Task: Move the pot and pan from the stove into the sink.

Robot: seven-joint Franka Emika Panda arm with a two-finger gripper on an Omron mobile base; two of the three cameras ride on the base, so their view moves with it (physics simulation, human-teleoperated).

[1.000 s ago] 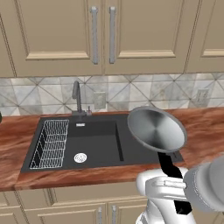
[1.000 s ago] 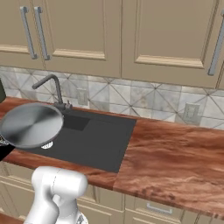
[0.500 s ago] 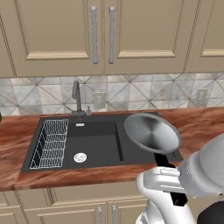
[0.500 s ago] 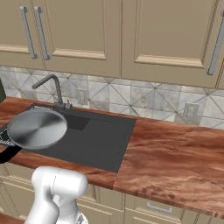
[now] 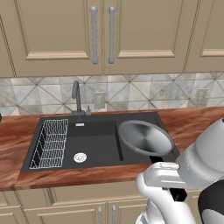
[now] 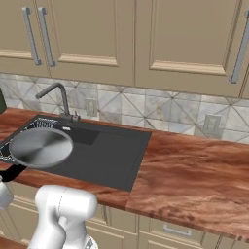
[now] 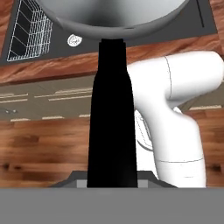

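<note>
Gripping the pan's black handle [image 7: 111, 109], my claw sits clamped at the bottom of the hand view, its tips hidden behind the handle. I see the pan [image 5: 144, 138] held tilted over the right side of the sink [image 5: 94, 144], above the basin. A white wire rack [image 5: 50, 144] lies at the sink's left end, the drain [image 5: 80, 157] beside it, the faucet [image 5: 77, 98] behind.

pan [image 5: 144, 138] lower, nearer sink [image 5: 98, 142]
</note>
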